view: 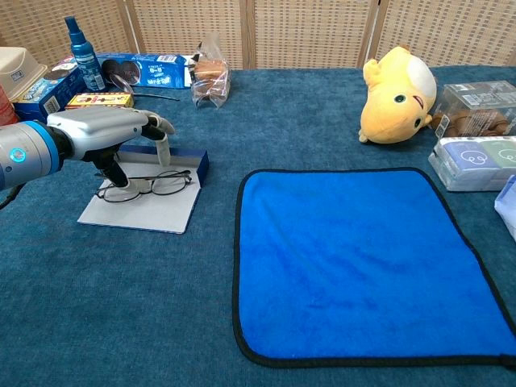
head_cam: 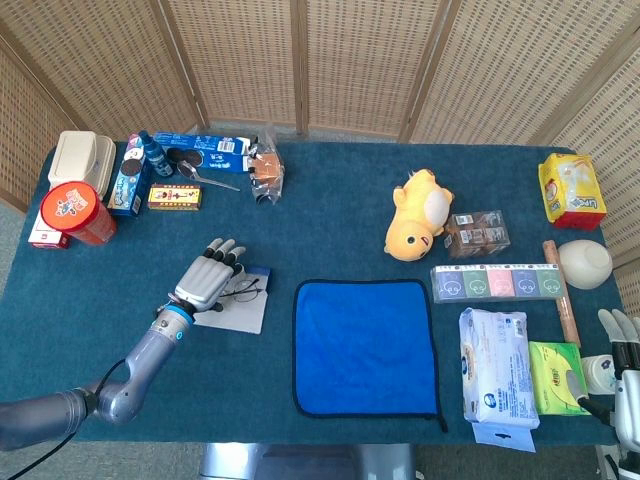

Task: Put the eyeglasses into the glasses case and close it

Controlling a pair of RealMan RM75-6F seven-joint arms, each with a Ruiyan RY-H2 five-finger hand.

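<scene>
The thin-framed eyeglasses [head_cam: 243, 292] [view: 157, 185] lie low over the open glasses case [head_cam: 240, 312] [view: 145, 208], a white flap with a dark blue edge, at the table's left. My left hand [head_cam: 208, 282] [view: 105, 129] hovers over the case and rests its thumb tip on the left end of the glasses, not gripping them. The lenses rest near the case's blue edge. My right hand [head_cam: 625, 370] shows only at the head view's lower right corner, fingers apart and holding nothing.
A blue cloth [head_cam: 365, 345] [view: 363, 258] lies just right of the case. A yellow plush toy [head_cam: 420, 212] [view: 397, 95] and boxed packs stand at the right. Snack boxes, a bottle [view: 83, 46] and a red tub [head_cam: 72, 210] crowd the back left.
</scene>
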